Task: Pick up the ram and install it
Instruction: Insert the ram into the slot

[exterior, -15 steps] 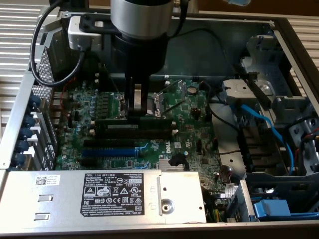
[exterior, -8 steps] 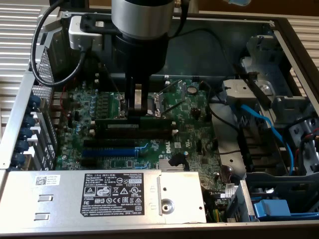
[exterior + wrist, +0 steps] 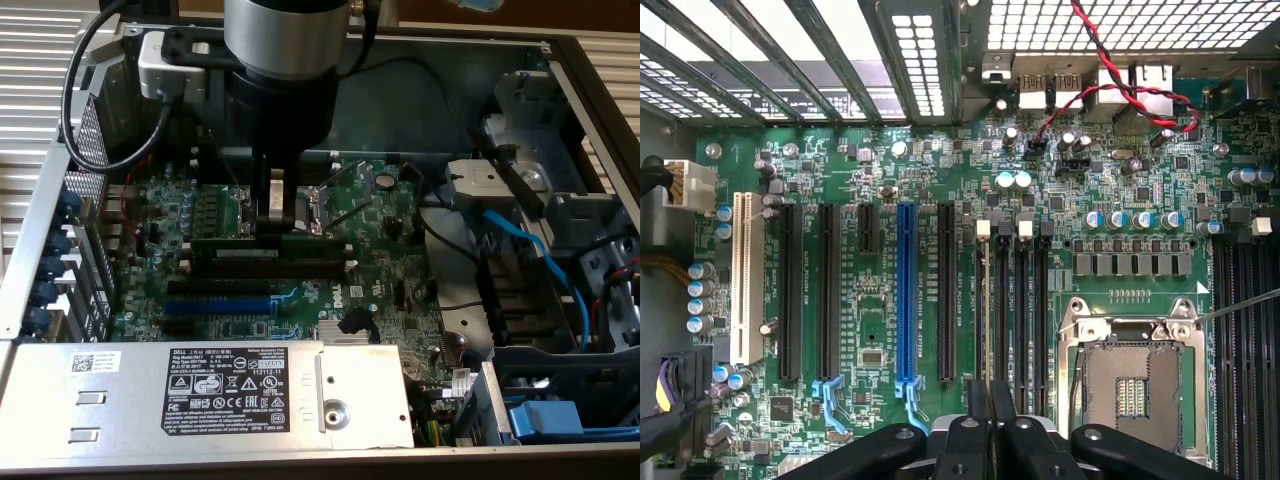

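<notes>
The open computer case (image 3: 30, 250) is the biggest thing here. Its metal walls ring the green motherboard (image 3: 385, 265). At the near edge of the exterior view sits the grey power supply box (image 3: 120, 400), with a black label on its lid. My arm (image 3: 285, 60) drops in from above, straight over the middle of the board.

On the exterior view's right, a blue cable (image 3: 545, 255) curves through the drive bay. On the board, the processor socket (image 3: 312, 205) lies just beside my jaws (image 3: 272, 222). The blue slot (image 3: 215, 303) runs parallel to the black memory slots (image 3: 265, 272).

The ram (image 3: 245, 251) stands on its long edge, white label facing the exterior camera. It lies along the black memory slots, between the processor socket and the blue slot. My jaws are narrow, pinched onto its top edge near the middle.

From the wrist, my jaws (image 3: 990, 392) show the ram (image 3: 987, 300) edge-on as a thin line. It lines up with the memory slots (image 3: 1025, 300), which sit between the blue slot (image 3: 906, 290) and the socket (image 3: 1130, 385). I cannot tell whether it is seated or which slot it is in.
</notes>
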`<act>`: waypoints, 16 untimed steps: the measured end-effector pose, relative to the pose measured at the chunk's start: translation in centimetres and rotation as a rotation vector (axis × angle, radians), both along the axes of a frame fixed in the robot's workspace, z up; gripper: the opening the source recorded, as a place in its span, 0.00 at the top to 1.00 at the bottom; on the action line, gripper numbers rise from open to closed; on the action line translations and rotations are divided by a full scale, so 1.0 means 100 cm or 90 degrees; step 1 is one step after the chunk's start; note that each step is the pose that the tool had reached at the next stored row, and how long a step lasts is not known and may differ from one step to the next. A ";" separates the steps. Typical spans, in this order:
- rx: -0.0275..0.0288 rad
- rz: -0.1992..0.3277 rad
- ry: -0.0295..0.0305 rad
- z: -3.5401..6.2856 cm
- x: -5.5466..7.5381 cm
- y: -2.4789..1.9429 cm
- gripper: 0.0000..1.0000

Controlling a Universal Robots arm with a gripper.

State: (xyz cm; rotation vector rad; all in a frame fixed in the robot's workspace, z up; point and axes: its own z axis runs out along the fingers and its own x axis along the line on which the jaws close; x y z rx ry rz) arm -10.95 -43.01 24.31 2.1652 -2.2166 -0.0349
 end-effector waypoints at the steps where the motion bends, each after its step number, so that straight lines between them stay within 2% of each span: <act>1: 0.0000 0.000 0.0000 0.0000 0.000 0.0000 0.88; 7: 0.0004 0.000 0.0004 0.0000 0.000 -0.0020 0.88; 16: 0.0009 0.000 0.0009 -0.0004 0.000 -0.0020 0.88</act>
